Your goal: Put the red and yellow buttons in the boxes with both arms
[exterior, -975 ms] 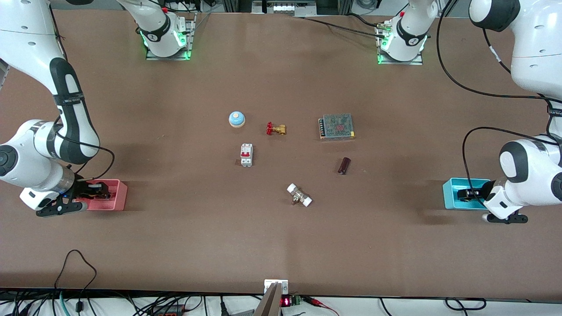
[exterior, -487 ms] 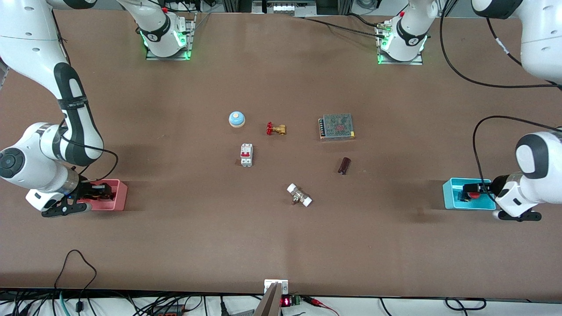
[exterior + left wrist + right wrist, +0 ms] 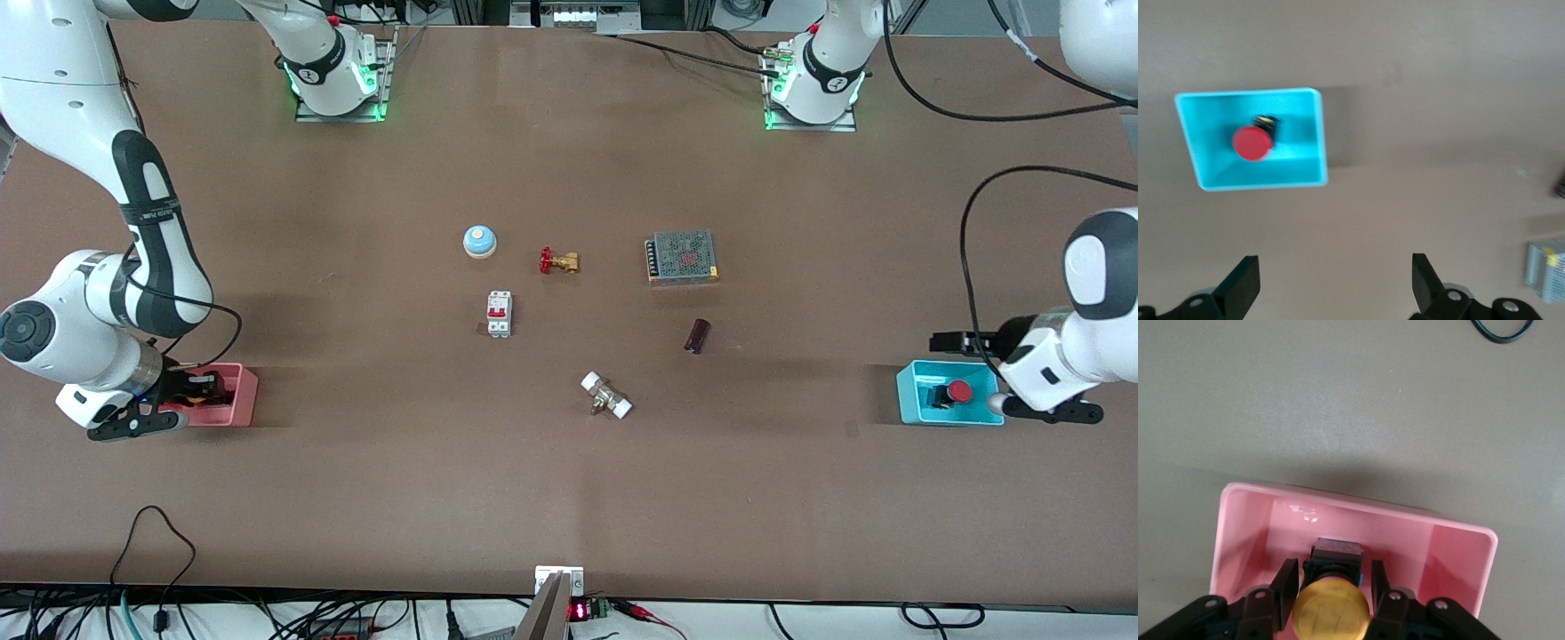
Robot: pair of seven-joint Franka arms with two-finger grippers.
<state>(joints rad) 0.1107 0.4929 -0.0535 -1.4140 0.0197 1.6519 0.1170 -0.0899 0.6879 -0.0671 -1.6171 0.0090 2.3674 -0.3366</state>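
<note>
Now | left gripper [image 3: 1331, 293] above cyan plastic box [image 3: 909, 402], jaws released, red-capped black push-button [image 3: 957, 391] inside | right gripper [image 3: 1331, 587] in pink plastic box [image 3: 1458, 553], jaws opening around yellow-capped black push-button [image 3: 1331, 610] | risk: snagging pink wall, tipping box.

Taking twelve o'clock as toward the arms' bases, the right arm's box [image 3: 242, 402] sits at the table's nine o'clock and the left arm's box [image 3: 907, 396] at three. The left gripper [image 3: 944, 341] hangs spread just past its box's twelve o'clock rim, with the first button [image 3: 957, 391] in that box. The right gripper [image 3: 1331, 577] is inside its box, opening to release the second button [image 3: 1331, 613].
</note>
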